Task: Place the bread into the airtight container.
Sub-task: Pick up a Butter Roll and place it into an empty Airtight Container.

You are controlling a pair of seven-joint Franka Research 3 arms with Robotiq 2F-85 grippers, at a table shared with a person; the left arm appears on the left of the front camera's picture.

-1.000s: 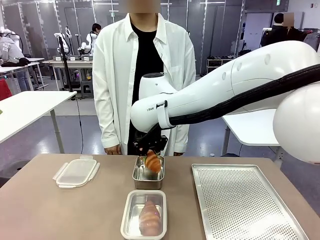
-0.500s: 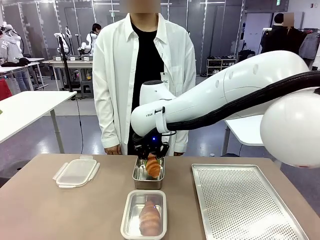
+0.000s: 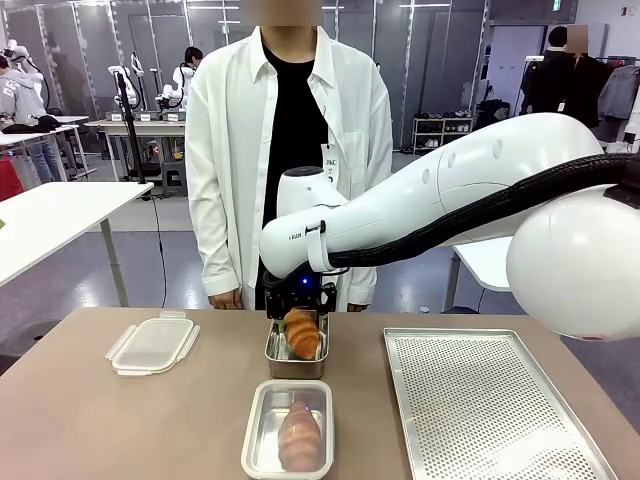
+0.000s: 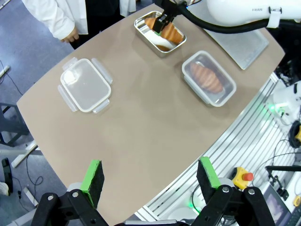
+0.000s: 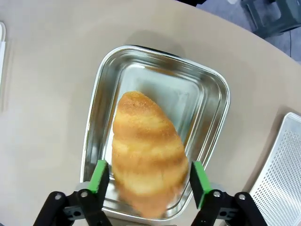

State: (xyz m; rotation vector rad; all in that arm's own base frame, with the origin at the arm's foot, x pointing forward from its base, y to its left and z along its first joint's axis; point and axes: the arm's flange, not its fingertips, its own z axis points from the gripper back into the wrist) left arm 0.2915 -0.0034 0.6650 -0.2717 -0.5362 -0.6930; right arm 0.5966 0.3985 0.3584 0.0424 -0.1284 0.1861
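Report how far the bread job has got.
Done: one bread lies in the near container. In hand: the right gripper is above the steel container with a second bread between its fingers; whether they grip it is unclear. Left: letting go, and perhaps fitting the lid, which lies apart on the table. The left gripper is open.

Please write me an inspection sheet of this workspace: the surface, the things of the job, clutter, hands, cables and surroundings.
Surface: brown table, bare around the items.
Job's things: bread over the open steel container; second bread lies in the nearer container; loose lid at the table's left.
Clutter: perforated tray, nothing on it.
Hands: right hand has its pads beside the bread, contact unclear; left hand open, high above the table.
Cables: black cable along the right arm.
Surroundings: person in a white coat at the far edge.
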